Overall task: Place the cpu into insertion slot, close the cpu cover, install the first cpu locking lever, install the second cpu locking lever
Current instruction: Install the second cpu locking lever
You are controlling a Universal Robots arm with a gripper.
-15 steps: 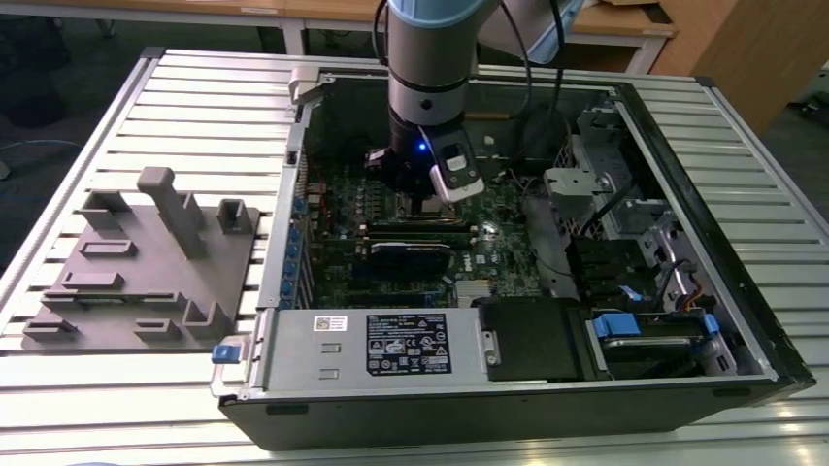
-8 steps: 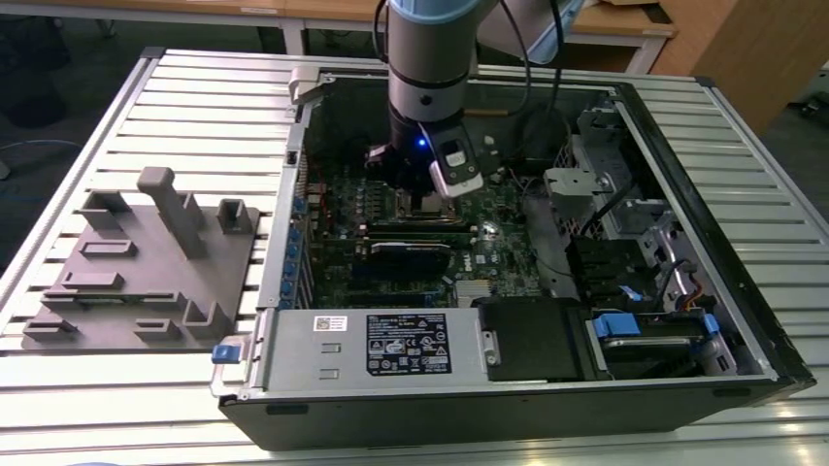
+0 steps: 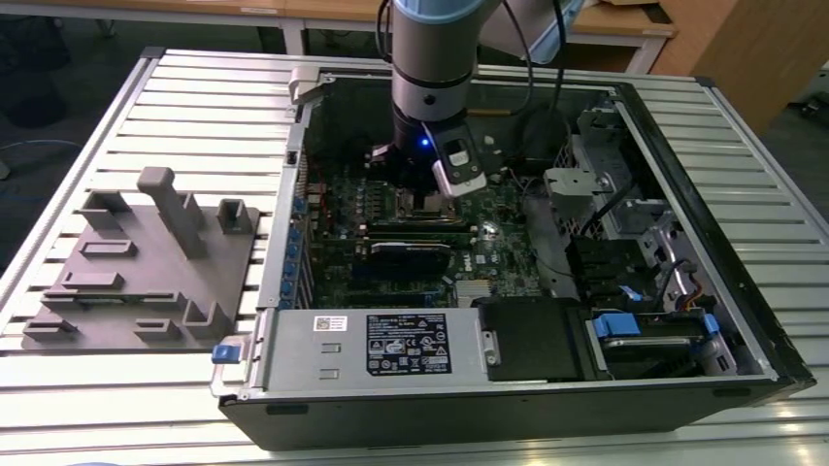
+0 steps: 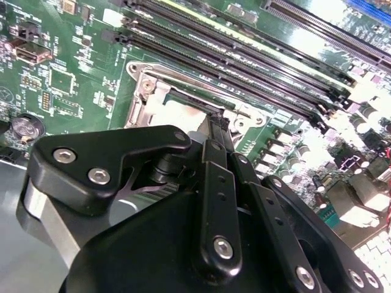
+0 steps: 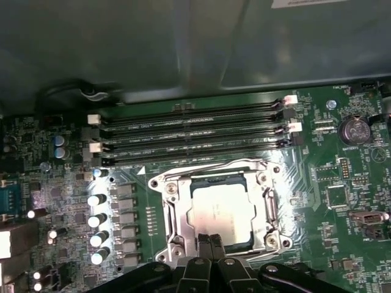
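Arm is down inside the open computer case, gripper low over the socket on the green motherboard.

Cpu looks already seated: silver-grey top sits square inside the insertion slot, just beside the four memory slots. In the exterior view it's a small pale square right under the wrist.

Cpu cover reads as down around the chip, frame flat on all sides, but I can't be sure it's latched. Can't make out either locking lever clearly.

Gripper: fingers pinched together tip to tip, nothing between them. Tips are at the near edge of the chip; touching or just above, can't tell. In the second wrist view the same closed tips sit over the socket's edge.

Judgement: step in hand is pressing the cover or working the edge by the levers with closed tips as a poker. To do it well:
- push on the metal frame, not the chip top
- stay vertical, low force, no sideways drag across the socket
- keep clear of the memory slots and the capacitors beside the socket
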